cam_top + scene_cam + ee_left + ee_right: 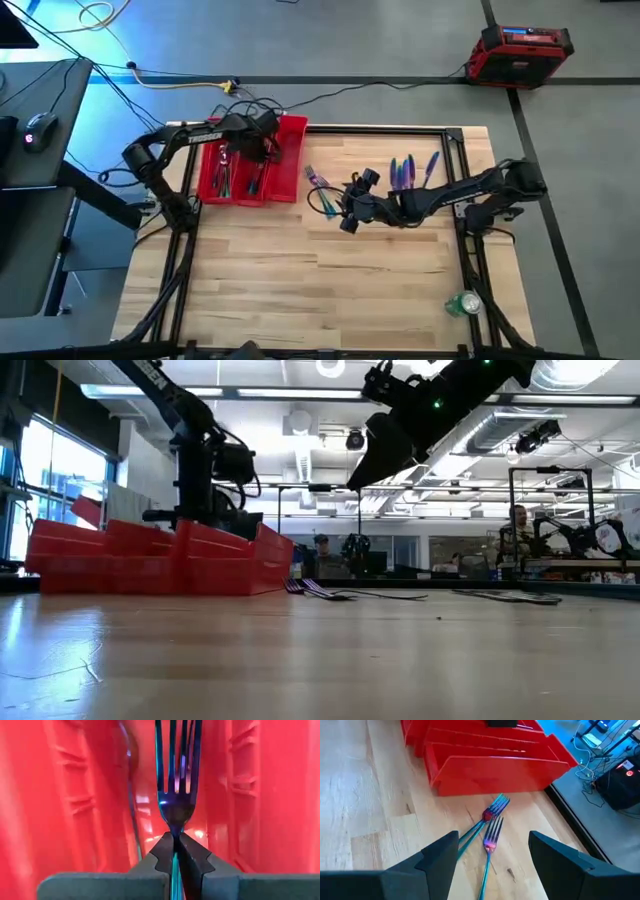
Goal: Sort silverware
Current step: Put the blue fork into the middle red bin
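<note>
- Left gripper point(175, 851) clamps an iridescent blue-purple metal fork point(176, 780) inside the red plastic three-compartment tray point(292, 150).
- Right gripper point(492, 852), fingers apart, hovers above three rainbow forks point(490, 827) on the wooden desk point(320, 280).

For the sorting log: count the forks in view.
4. One fork is clamped in the left tool inside the red tray; three forks lie on the table beside it, before the right tool. Others may hide inside.

My overhead ceiling strip lights point(300, 393) give bright, even light. Just ahead of the left gripper point(175, 840), the iridescent metal fork point(176, 795) glints sharply; red plastic tray walls point(75, 800) around it blur.
</note>
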Robot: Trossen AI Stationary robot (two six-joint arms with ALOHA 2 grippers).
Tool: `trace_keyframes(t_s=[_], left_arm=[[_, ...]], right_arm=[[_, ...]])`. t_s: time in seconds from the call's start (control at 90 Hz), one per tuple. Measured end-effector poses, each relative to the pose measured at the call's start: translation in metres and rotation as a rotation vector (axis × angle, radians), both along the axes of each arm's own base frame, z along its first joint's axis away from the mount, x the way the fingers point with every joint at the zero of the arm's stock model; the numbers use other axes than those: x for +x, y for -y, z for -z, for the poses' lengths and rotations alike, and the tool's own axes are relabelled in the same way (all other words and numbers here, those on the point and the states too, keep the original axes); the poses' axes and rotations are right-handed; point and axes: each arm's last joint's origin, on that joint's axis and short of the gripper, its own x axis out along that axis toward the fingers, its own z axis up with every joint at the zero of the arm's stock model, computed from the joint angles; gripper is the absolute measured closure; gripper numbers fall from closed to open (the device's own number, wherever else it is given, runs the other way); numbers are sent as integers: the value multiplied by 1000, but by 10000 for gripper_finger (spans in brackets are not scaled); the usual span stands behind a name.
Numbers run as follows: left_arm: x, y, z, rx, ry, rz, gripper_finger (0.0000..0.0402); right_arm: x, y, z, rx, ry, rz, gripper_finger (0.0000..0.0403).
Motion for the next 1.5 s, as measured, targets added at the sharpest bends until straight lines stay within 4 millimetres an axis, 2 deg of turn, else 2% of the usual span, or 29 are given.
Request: trace_keyframes(t_s=[0.156, 0.411, 0.644, 0.878, 1.1, 1.222, 1.311, 1.411, 1.5], left_arm=[[2, -3, 12, -36, -22, 5, 401], [3, -4, 12, -37, -24, 13, 398], [7, -6, 2, -42, -20, 42, 343], [7, -8, -27, -47, -133, 53, 286], [15, -5, -78, 16, -223, 70, 275], [32, 10, -104, 75, -204, 110, 275], [48, 31, -117, 104, -174, 170, 275], [66, 67, -123, 143, -179, 250, 275], [77, 108, -123, 188, -214, 315, 275]], right_arm=[[0, 0, 0, 1, -1, -1, 172], [0, 0, 0, 4, -1, -5, 172], [0, 0, 0, 5, -1, -6, 172], [0, 0, 0, 5, -1, -6, 172], [0, 0, 0, 12, -3, -14, 172], [-2, 0, 2, 8, -33, -14, 172], [-6, 0, 6, 4, -91, -11, 172], [-11, 3, 11, 12, -161, 7, 172], [-14, 10, 15, 60, -203, 22, 172]])
